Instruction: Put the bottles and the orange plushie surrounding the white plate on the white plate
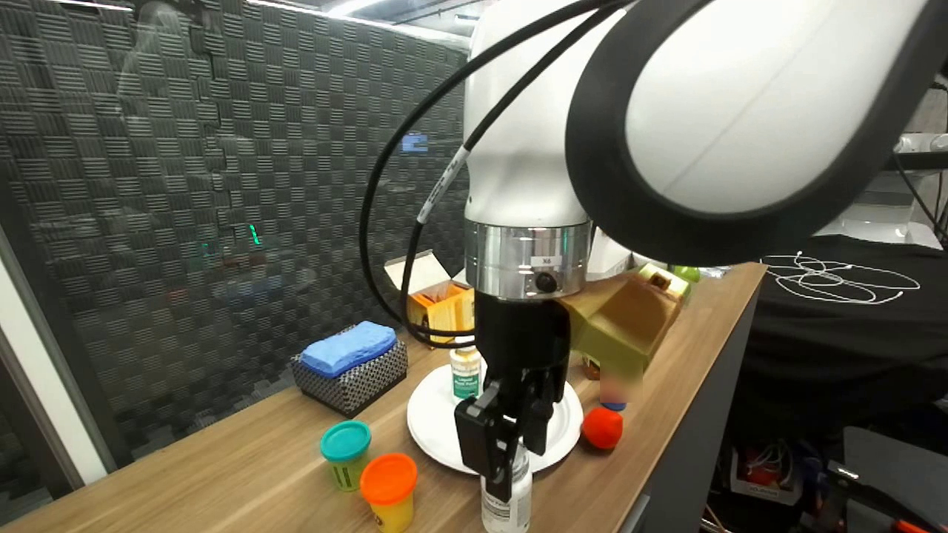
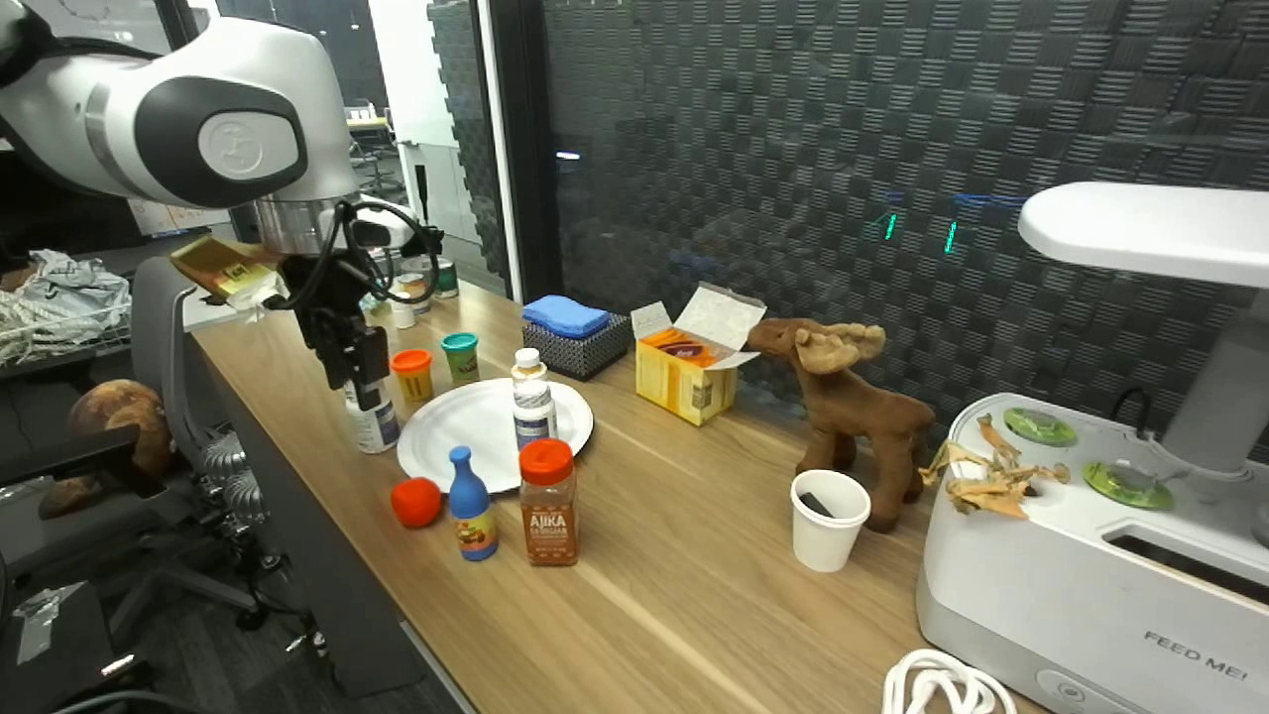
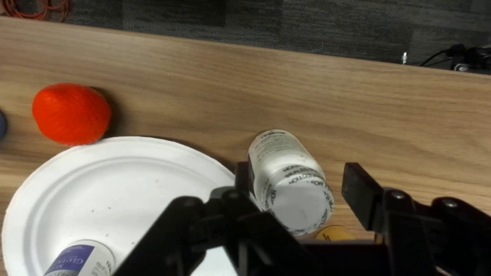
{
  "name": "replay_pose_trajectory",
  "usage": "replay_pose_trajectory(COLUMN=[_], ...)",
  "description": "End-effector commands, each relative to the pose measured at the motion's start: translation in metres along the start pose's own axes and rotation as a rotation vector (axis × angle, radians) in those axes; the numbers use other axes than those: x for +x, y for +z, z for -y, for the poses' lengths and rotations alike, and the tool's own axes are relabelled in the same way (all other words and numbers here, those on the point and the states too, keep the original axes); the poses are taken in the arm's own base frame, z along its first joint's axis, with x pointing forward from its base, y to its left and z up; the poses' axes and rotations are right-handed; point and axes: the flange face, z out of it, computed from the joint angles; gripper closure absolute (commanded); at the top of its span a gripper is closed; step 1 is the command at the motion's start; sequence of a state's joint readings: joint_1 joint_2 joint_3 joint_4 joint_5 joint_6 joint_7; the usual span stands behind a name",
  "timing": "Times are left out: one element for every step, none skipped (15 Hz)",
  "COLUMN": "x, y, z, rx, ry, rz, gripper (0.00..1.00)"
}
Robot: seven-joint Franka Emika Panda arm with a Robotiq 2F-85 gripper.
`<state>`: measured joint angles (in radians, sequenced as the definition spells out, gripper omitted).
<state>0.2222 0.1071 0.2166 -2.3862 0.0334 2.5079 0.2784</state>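
In the wrist view a white bottle [image 3: 287, 172] stands on the table just off the plate's rim, between the fingers of my gripper [image 3: 299, 188]. The left finger is close against it; a gap shows beside the right finger [image 3: 358, 191], so the jaws are open around it. The white plate [image 2: 436, 426] bears two white-capped bottles, a front one [image 2: 535, 416] and one behind [image 2: 527, 365]. Right by the rim lies the orange plushie [image 3: 71, 114]. A blue bottle [image 2: 471, 511] and a red-capped jar [image 2: 548, 506] stand on the table near the plate.
Orange-lidded [image 1: 389, 485] and teal-lidded tubs [image 1: 346, 451] stand beside the plate. Behind are a dark box with a blue cloth [image 2: 565, 315] and an open yellow carton [image 2: 684, 372]. A brown moose toy [image 2: 858, 416], white cup [image 2: 828, 535] and white planter [image 2: 1071, 585] stand farther along.
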Motion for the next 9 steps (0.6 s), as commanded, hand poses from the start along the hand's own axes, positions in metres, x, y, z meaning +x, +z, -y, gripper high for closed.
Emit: replay_pose_trajectory(x=[0.002,0.002,0.002,0.003,0.004,0.006,0.008,0.010,0.014], y=[0.000,0.000,0.000,-0.002,-0.004,-0.009,-0.015,-0.023,-0.031], z=[0.002,0.002,0.002,0.001,0.001,0.001,0.001,0.002,-0.001], rx=[0.010,0.010,0.005,0.002,0.021,0.018,0.018,0.017,-0.002], ry=[-0.042,-0.049,-0.054,-0.051,-0.035,-0.032,-0.031,-0.030,-0.024], rz=[-0.028,-0.025,-0.025,-0.025,-0.002,-0.010,-0.020,-0.031,-0.047], gripper=[0.65,0.72,0.80,0.81,0.81,0.81,0.81,0.81,0.81])
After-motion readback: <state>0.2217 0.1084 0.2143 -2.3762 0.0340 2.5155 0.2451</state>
